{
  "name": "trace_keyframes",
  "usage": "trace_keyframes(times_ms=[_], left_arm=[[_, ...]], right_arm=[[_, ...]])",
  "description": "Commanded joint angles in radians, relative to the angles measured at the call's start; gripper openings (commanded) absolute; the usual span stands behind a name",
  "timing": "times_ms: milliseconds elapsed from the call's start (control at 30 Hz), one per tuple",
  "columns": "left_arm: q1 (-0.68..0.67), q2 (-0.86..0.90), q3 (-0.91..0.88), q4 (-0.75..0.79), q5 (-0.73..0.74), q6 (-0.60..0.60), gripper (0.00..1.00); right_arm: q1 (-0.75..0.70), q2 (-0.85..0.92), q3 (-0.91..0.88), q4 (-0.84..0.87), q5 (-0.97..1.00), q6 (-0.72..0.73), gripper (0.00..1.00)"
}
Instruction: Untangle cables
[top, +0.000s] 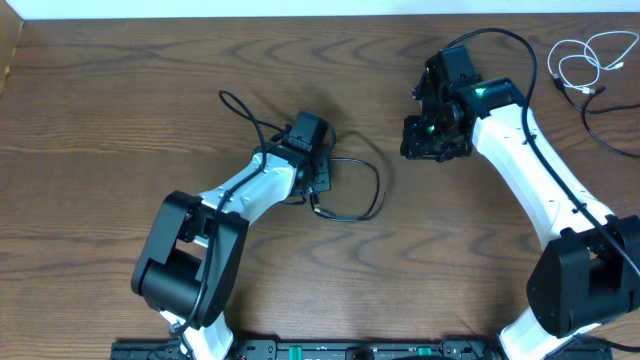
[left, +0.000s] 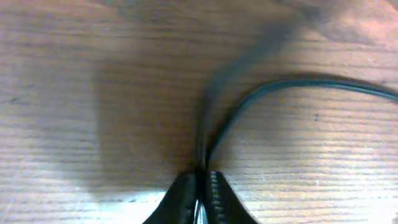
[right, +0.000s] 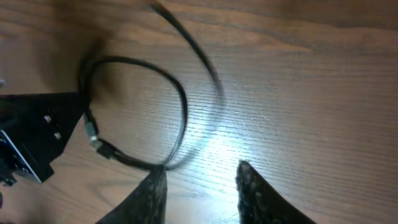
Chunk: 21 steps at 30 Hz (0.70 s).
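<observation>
Pinching the black cable (left: 298, 82) at centre with your left gripper (left: 202, 180) clamped on it, right gripper (right: 201, 169) part-open and empty, you are mid-separation; next, draw it straight, clear of the white cable (top: 585, 58) at far right.

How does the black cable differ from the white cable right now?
The black cable lies mid-table in one wide open loop; the white cable sits near the far right corner in several small overlapping loops. The black cable is pinched in the shut left gripper; the white cable is untouched. Both are thin cords resting on the wooden table.
</observation>
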Motion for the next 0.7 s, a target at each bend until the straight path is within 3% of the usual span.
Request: trace_keyframes(times_ms=[0, 200, 367, 500, 567, 667], left_arm=[[-0.007, 0.041, -0.012, -0.018, 0.005, -0.001, 0.07], [-0.007, -0.22, 0.014, -0.045, 0.06, 0.004, 0.07], [-0.007, -0.475, 0.014, -0.046, 0.111, 0.003, 0.07], [-0.007, -0.598, 0.014, -0.055, 0.102, 0.039, 0.08], [-0.006, -0.614, 0.014, -0.06, 0.103, 0.045, 0.07], [-0.006, -0.616, 0.014, -0.068, 0.103, 0.045, 0.08]], right_arm=[[-0.003, 0.01, -0.008, 0.0, 0.008, 0.011, 0.29], [-0.003, 0.01, -0.008, 0.027, -0.031, -0.003, 0.28], [-0.003, 0.008, -0.007, 0.109, -0.278, -0.121, 0.29], [-0.003, 0.006, -0.007, 0.196, -0.43, -0.121, 0.3], [-0.004, 0.005, -0.007, 0.224, -0.438, -0.138, 0.33], [-0.005, 0.005, -0.007, 0.218, -0.396, -0.204, 0.48]])
